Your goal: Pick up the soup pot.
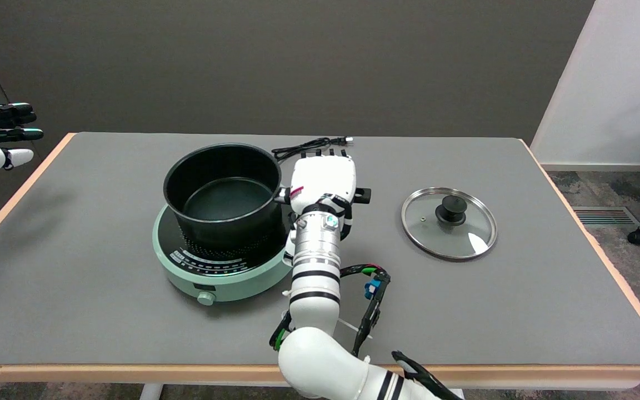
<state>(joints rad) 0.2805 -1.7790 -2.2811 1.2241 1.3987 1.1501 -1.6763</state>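
Right beside the soup pot, the robot hand sits with its white back turned up toward the camera, its near side just at the pot's right-hand wall where a small handle stub juts out. Whether the fingers are curled round that handle or merely lying next to it cannot be told, since the back of the hand hides them; only a black tip shows sticking out to the hand's right.

The soup pot is black, open-topped and empty, standing upright on a pale green induction cooker that rests on the grey tabletop, left of centre. A knob sits at the cooker's front edge, and a row of markings runs along its black top surface in front of the pot.

A glass lid with a steel rim and black knob lies flat on the tabletop, well apart to the right of the hand. A coiled black power cord lies just behind the hand, near the far edge.
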